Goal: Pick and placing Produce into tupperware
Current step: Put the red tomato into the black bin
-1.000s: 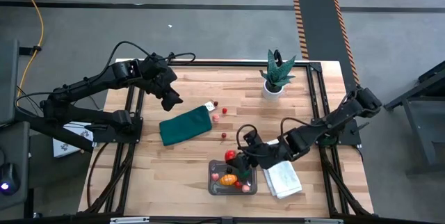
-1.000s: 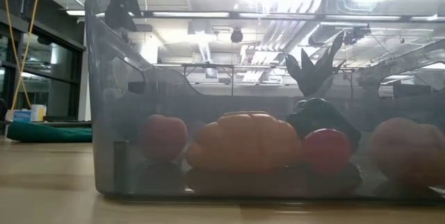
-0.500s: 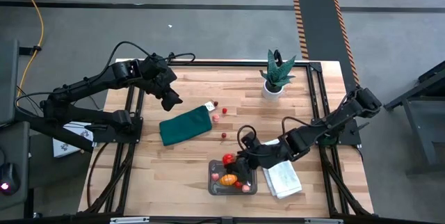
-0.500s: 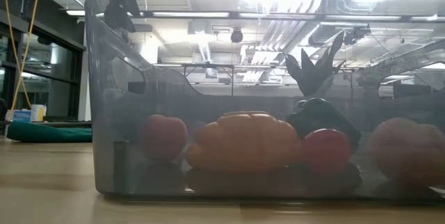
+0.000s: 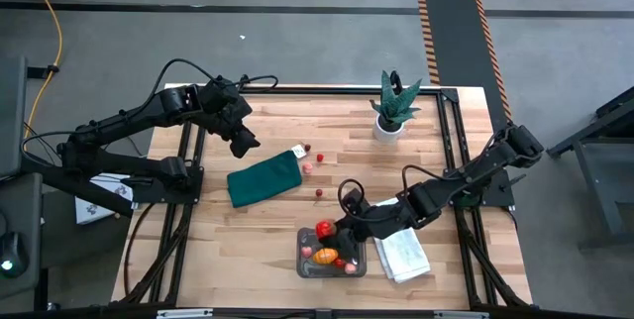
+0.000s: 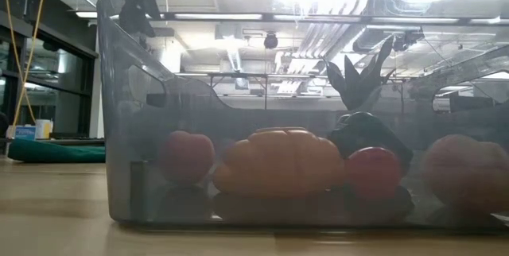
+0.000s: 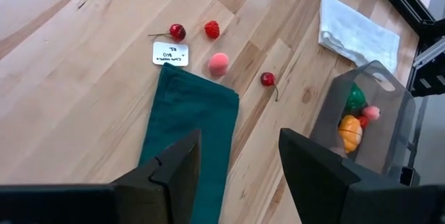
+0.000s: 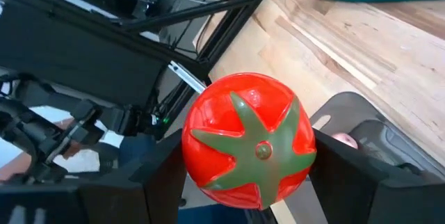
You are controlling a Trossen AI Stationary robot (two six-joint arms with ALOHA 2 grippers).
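Holding a red toy tomato [image 8: 249,140] clamped in our right claw [image 5: 335,228], we hover at the upper edge of the clear tupperware [image 5: 305,267] at lower centre of the high view, beside the white towel [image 5: 404,256]. Our left claw [image 7: 236,161], fingers apart and empty, hangs at upper left over the green cloth [image 7: 188,123], with loose cherries [image 7: 267,79] on the tabletop [image 5: 267,230].

Bare wood [image 5: 248,230] (beside tupperware [image 5: 306,267])
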